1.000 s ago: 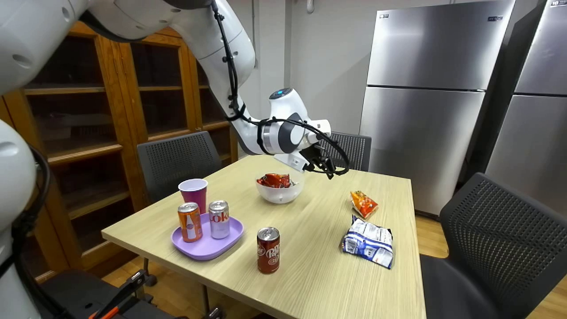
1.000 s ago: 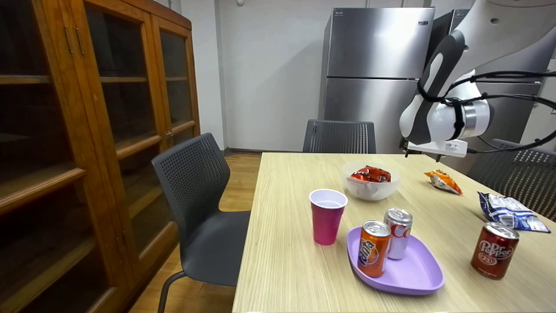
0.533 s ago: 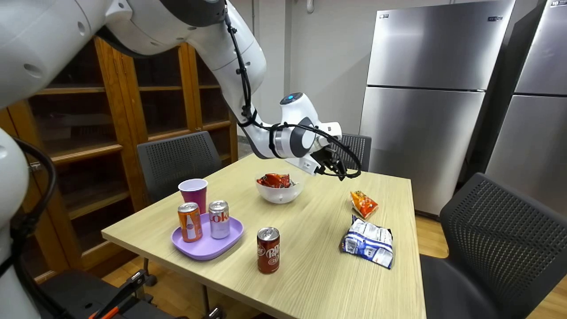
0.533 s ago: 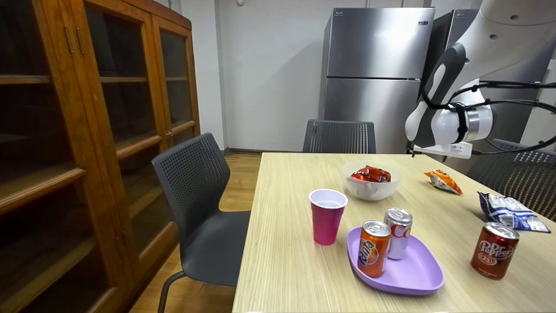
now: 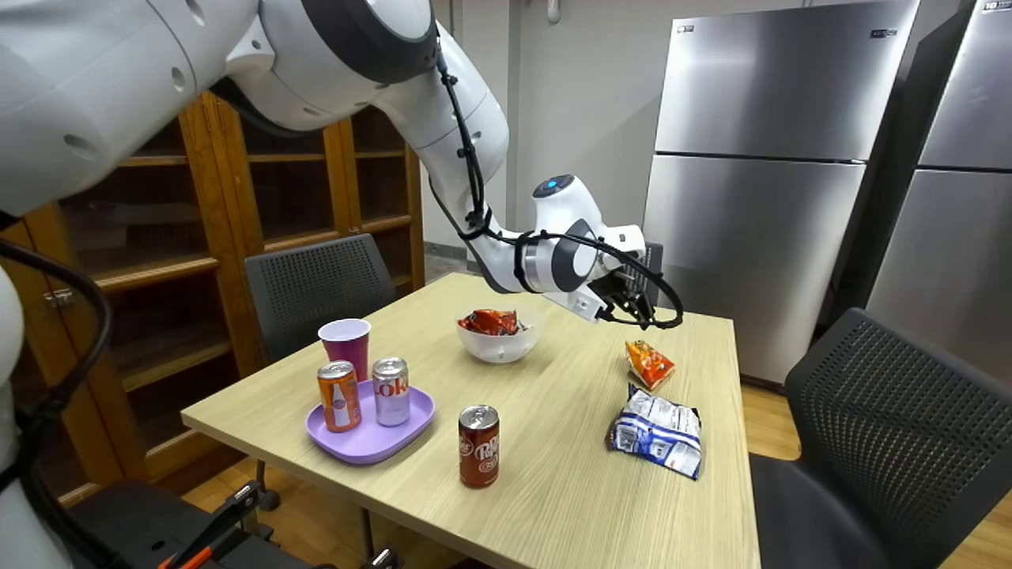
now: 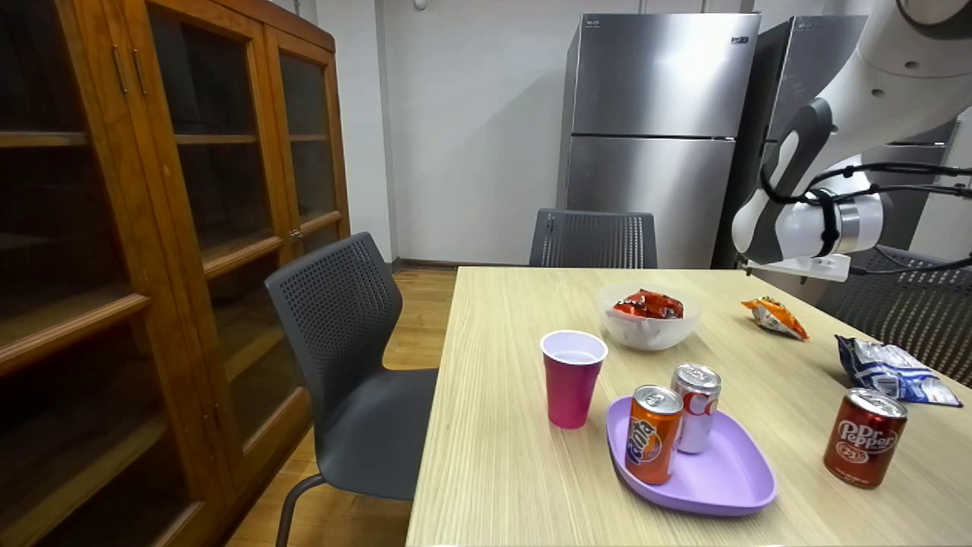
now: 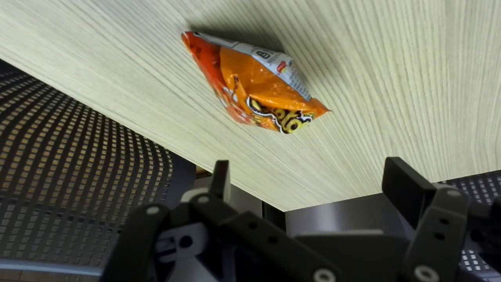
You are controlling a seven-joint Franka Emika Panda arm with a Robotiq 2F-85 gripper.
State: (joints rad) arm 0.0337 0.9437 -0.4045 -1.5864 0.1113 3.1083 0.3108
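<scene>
My gripper (image 7: 307, 172) stands open above the table, its two black fingers (image 7: 407, 184) wide apart with nothing between them. Nearest to it is a small orange Cheetos bag (image 7: 258, 86), lying on the tabletop beyond the fingertips in the wrist view and not touched. In an exterior view the gripper (image 5: 636, 310) hangs just above and behind that orange bag (image 5: 650, 365). A blue and white bag (image 5: 658, 433) lies close by, on the near side. A translucent bowl (image 5: 498, 349) holding a red bag (image 5: 486, 322) sits to the left.
A purple tray (image 5: 368, 452) carries an orange Fanta can (image 5: 340, 401) and a silver Coke can (image 5: 392, 395). Beside it stands a magenta cup (image 6: 571, 391). A Dr Pepper can (image 5: 479, 450) is upright on the table. Chairs (image 5: 893, 427) border the table.
The arm has moved rightward and slightly down in both exterior views, bringing the gripper closer to the orange bag. The gripper has stayed open, and the things on the table have not moved.
</scene>
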